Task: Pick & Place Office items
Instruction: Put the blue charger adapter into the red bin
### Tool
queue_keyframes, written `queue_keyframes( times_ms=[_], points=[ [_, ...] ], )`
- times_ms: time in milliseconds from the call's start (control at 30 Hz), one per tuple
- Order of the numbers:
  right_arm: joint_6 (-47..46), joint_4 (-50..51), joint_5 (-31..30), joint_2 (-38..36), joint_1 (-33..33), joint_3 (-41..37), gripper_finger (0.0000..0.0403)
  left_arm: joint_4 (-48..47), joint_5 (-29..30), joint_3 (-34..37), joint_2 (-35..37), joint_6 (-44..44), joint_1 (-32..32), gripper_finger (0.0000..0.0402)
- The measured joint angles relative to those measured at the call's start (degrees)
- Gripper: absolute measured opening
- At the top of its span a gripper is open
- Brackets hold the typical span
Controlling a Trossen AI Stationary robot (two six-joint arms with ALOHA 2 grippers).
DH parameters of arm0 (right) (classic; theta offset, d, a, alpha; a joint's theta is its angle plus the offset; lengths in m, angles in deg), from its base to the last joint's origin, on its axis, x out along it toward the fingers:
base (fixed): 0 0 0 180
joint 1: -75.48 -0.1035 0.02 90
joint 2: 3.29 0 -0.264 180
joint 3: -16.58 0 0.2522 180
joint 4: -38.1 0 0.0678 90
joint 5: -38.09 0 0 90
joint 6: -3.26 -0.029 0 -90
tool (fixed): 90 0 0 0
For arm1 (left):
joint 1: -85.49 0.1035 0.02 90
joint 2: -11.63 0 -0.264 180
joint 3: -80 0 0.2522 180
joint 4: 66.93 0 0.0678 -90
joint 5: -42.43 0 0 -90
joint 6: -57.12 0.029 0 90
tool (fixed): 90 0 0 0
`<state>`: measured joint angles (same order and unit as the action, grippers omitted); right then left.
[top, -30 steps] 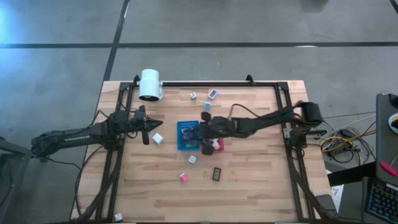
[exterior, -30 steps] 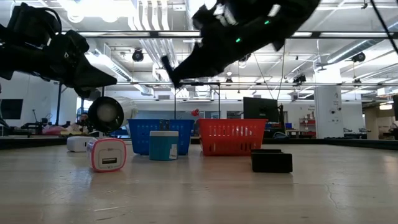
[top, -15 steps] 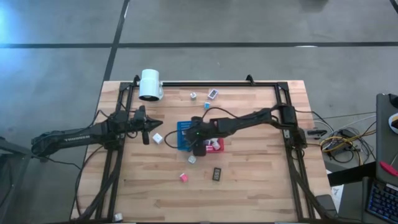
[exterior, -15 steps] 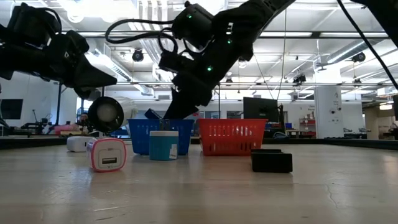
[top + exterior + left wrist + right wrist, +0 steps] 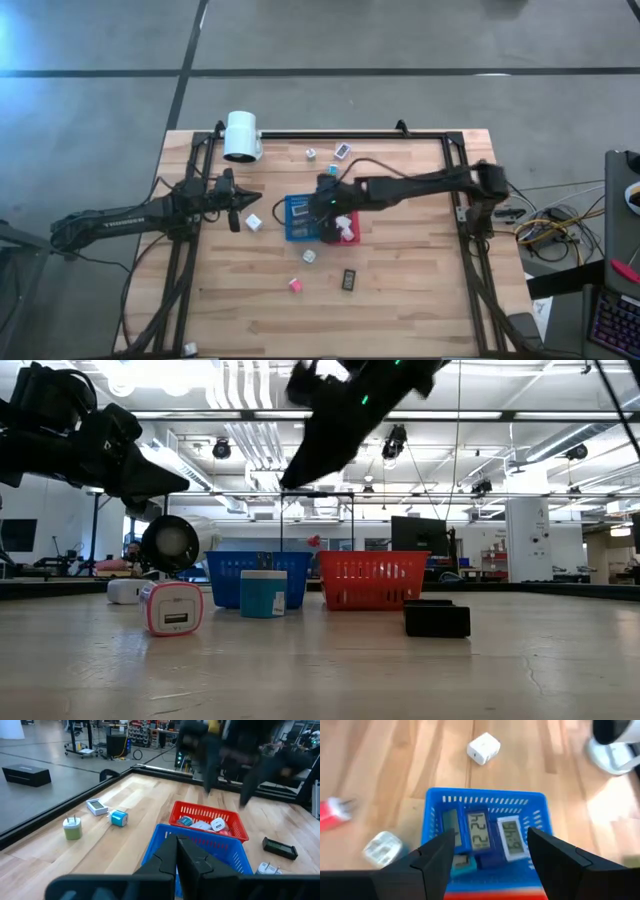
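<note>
Jaws pressed together on nothing, the left gripper [image 5: 243, 199] hovers well to the left of the blue tray [image 5: 290, 231], with a white cube [image 5: 254, 222] between them. That tray holds three small flat clocks [image 5: 481, 837] side by side. Above its right part the right gripper [image 5: 327, 205] hangs with its fingers [image 5: 435, 856] partly open and empty. The red tray [image 5: 185, 810] touches the blue tray's right side and holds several small chargers [image 5: 218, 824]. Nearer the front edge than the blue tray lie a pink cube [image 5: 295, 285] and a dark flat rectangle [image 5: 349, 280].
</note>
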<state>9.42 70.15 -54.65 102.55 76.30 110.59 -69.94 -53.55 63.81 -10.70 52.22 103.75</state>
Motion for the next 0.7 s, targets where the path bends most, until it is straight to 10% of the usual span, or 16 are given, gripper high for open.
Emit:
queue_keyframes(
  times_ms=[233,500,700],
  points=[
    [-0.71,-4.54,0.02,-19.97,-0.86,-9.4,0.02,-0.01,-0.02,0.0,0.15,0.0,0.02,0.0014],
    [-7.61,-45.71,13.94,-49.49,1.17,-39.8,0.0074,2.5,-5.12,0.16,0.16,-0.33,0.04,0.0014],
    [-9.33,-50.11,14.25,-62.95,6.09,-55.89,0.0013,8.92,-12.46,0.63,0.76,-0.65,0.04,0.0014]
  ],
)
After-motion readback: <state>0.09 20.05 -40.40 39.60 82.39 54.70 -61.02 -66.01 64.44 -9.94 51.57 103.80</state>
